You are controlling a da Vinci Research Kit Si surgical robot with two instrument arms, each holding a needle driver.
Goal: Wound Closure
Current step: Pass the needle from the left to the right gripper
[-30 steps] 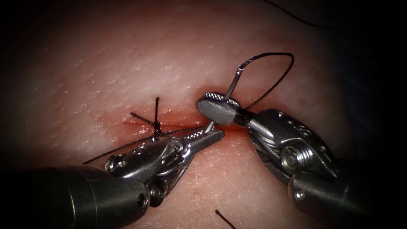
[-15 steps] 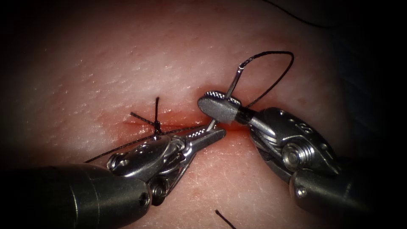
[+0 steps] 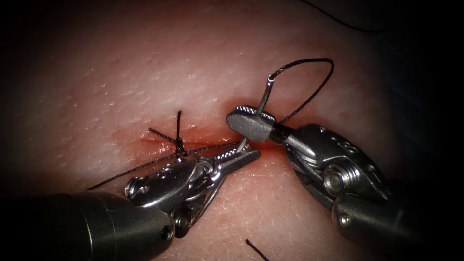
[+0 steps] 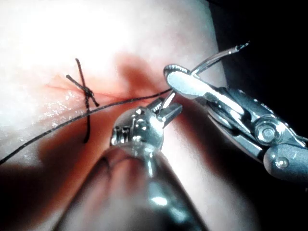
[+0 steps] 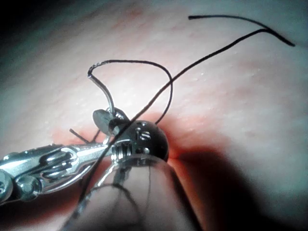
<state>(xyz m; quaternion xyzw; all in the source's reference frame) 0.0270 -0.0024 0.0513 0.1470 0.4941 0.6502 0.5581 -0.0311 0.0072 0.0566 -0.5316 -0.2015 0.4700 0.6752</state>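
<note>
**At the cut: needle held by right tool, tip at left tool's jaws**

At the centre of the endoscope view the right tool (image 3: 251, 124) is clamped on the needle (image 3: 264, 96) roughly mid-curve, jaws closed flat on it. The swaged tail rises toward 12 o'clock with the thread (image 3: 309, 77) looping off it toward 2 o'clock. The pointed end drops toward 7 o'clock and meets the left tool (image 3: 241, 155) right at the cut (image 3: 203, 143).

Hard to read: the needle's tip is hidden where it meets the left jaws. The left jaws look nearly closed, possibly pinching the tip, but I cannot tell if they grip it. Whether the point sits in the tissue (image 3: 145, 72) is also hidden. Both shafts are cut off by the frame edge.

Count: two tools, one needle, one tied stitch (image 3: 178, 141) with short cut ends left of the tools, and one long thread strand running from the cut out toward 8 o'clock. One loose thread bit (image 3: 256, 250) lies at 6 o'clock. Red fluid (image 3: 270, 166) stains the tissue along the cut.

Versus a second ago: left tool has edged slightly toward 3 o'clock and lower; right tool nearly unmoved, needle grip unchanged.
</note>
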